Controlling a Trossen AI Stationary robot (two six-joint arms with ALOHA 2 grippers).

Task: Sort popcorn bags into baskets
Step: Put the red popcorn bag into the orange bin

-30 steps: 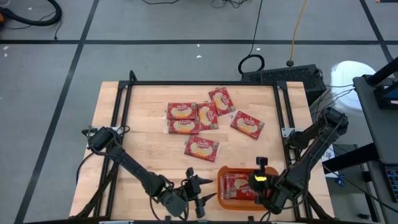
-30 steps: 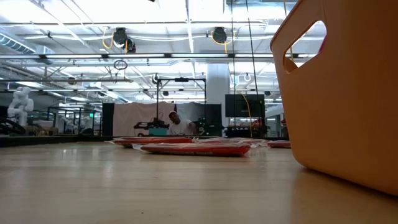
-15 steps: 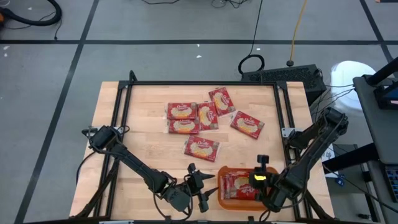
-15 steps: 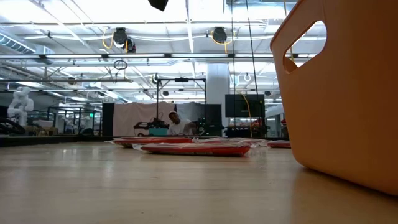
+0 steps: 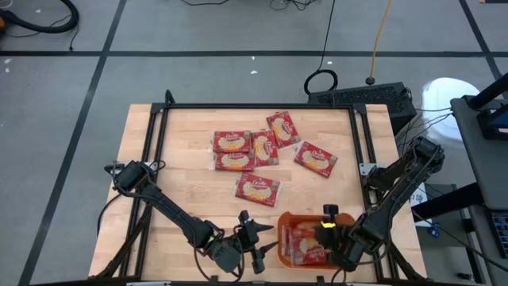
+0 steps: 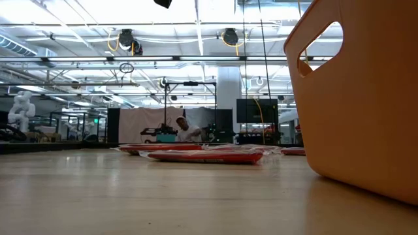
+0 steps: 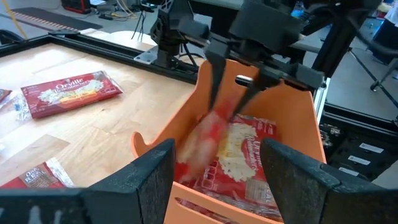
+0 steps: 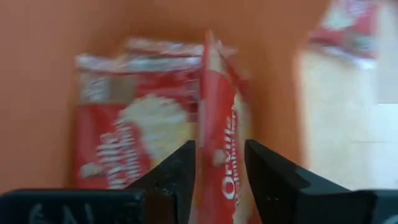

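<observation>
The red popcorn bags carry a cream oval label; on one bag (image 7: 68, 93) seen from the left wrist the word "Orville" can be read, and the same word shows on the bag between the right fingers (image 8: 219, 155). The smaller print is not legible.

The right gripper (image 5: 328, 225) is over the orange basket (image 5: 282, 238) at the near edge of the table (image 5: 182, 191). Its fingers stand narrowly apart, with one bag edge-on between them and blurred. Whether they press it I cannot tell. Another bag (image 7: 245, 155) lies flat on the basket floor below.

The left gripper (image 5: 252, 238) is just beside the basket, fingers wide apart and holding nothing.

Six more bags lie on the table: a cluster of four (image 5: 246, 148) toward the far side, one (image 5: 316, 160) nearer the right side, one (image 5: 257, 188) between the cluster and the basket.
</observation>
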